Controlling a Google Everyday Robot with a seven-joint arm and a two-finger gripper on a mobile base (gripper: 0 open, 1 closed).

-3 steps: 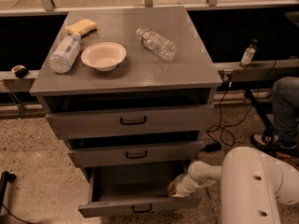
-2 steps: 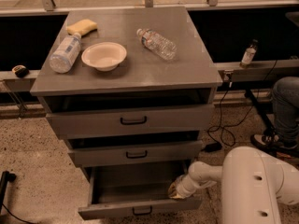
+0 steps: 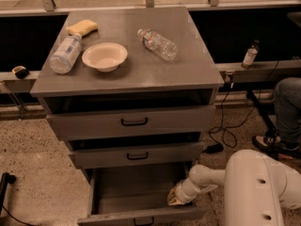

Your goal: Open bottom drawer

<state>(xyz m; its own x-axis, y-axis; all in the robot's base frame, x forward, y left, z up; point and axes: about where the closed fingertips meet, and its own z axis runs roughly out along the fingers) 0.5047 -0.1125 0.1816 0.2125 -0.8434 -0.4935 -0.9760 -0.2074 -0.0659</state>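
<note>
The bottom drawer (image 3: pixel 131 192) was seen pulled well out. The gripper (image 3: pixel 177 197) was placed against its right inner edge — the handle (image 3: pixel 143 221) lay leftward, nearer the camera. Open or closed could not be told.

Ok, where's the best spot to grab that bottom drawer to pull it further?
Probably the small black loop handle at the centre of the front of the bottom drawer, coming from the front: the loop stands off the flat face. The gripper sits inside the open drawer, near its right-hand wall.
</note>
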